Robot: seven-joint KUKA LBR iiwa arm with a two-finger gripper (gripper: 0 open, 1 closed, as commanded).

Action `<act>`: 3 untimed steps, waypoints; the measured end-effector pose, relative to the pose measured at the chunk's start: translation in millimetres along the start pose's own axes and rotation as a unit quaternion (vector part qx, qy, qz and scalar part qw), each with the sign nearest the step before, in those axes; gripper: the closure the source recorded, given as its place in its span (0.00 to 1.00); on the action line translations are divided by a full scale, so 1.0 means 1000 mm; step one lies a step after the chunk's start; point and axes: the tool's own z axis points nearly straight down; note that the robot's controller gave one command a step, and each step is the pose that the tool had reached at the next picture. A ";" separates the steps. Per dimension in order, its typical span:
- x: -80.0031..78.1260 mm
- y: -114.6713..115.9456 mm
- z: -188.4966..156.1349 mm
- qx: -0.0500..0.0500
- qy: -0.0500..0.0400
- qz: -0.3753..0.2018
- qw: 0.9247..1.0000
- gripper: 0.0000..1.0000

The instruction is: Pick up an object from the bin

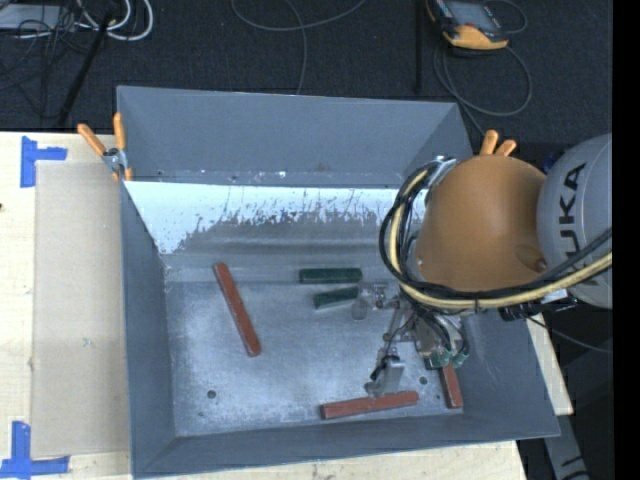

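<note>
a long, flat reddish-brown stick (370,404) lies on the floor of the bin (150,368), close to the front wall and right of the middle. it lies flat and runs nearly along that wall (its right end turned slightly towards the back).

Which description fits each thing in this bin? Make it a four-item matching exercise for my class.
Things:
1. left stick
2. front stick
3. green bars
4. tool

Descriptions:
A. side by side, mid-floor
B. red-brown, lying slanted
C. at the floor's right, just behind the front stick
D. red-brown, lying level along the near wall

Pairs: 1-B, 2-D, 3-A, 4-C
</note>
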 end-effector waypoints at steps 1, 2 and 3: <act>-0.002 -0.024 0.122 0.001 0.004 -0.008 1.000 0.00; 0.002 -0.045 0.146 0.000 -0.004 0.019 1.000 0.00; 0.004 -0.045 0.147 0.000 0.000 0.019 1.000 1.00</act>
